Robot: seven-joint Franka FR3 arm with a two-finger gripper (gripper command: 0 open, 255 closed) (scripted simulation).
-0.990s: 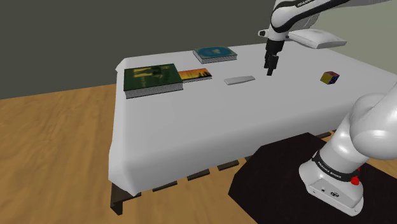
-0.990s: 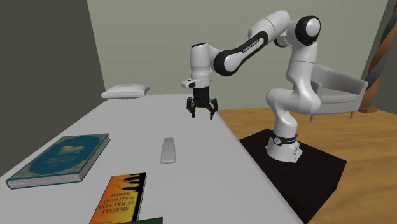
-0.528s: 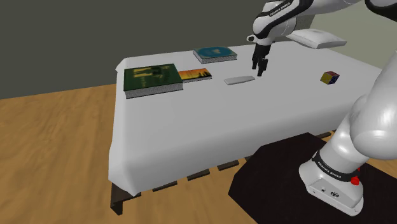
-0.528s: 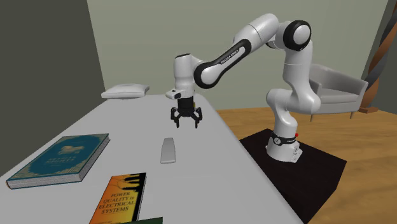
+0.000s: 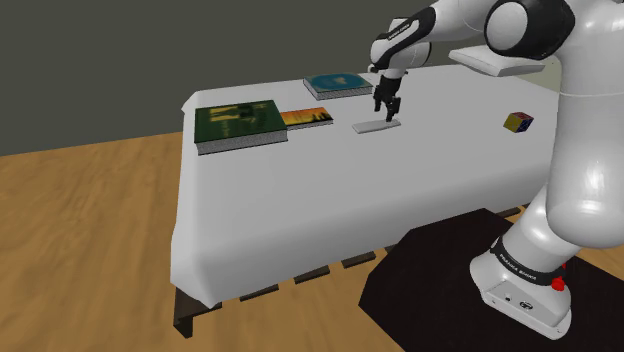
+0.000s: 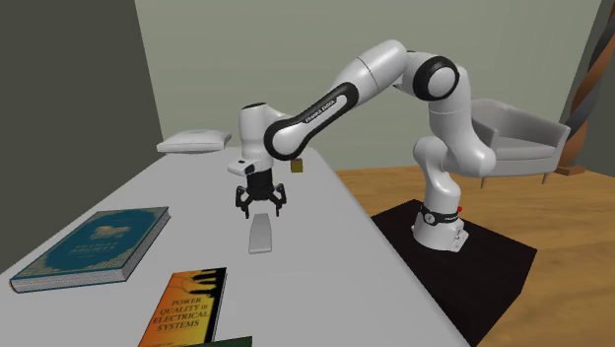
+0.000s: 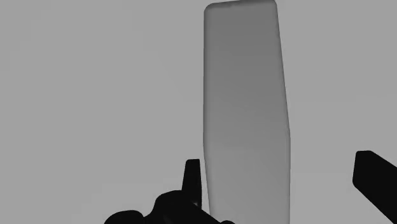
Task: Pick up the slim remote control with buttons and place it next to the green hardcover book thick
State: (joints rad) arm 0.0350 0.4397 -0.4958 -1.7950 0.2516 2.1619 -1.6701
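The table (image 5: 330,215) wore a white cloth that hung over its edges, with wooden floor (image 5: 80,230) open all along the shoulder view's left. The remote (image 5: 376,126), drawn as a plain grey slab, lay flat near the middle of the far half. A gap of bare cloth separated it from the orange book (image 5: 308,117). That book sat just beside the green book (image 5: 240,123), which lay at the corner toward the shoulder view's left, close to both edges there. A teal book (image 5: 338,83) rested by the far edge and a multicoloured cube (image 5: 517,122) stood well apart toward the right. A white cushion (image 5: 500,62) lay at the far corner.

I had the gripper (image 5: 387,108) pointing down over the end of the remote that lay toward the shoulder view's right. In the second exterior view the gripper (image 6: 260,204) hung just above the remote's (image 6: 260,235) far end, its fingers spread. Through the wrist camera the remote (image 7: 245,95) ran lengthwise between the two fingers. One long edge lay close by one fingertip (image 7: 193,175), while the other fingertip stood well clear. Nothing was clasped.

A broad stretch of bare cloth lay between the remote and the near edge, and more along the green book's near side.
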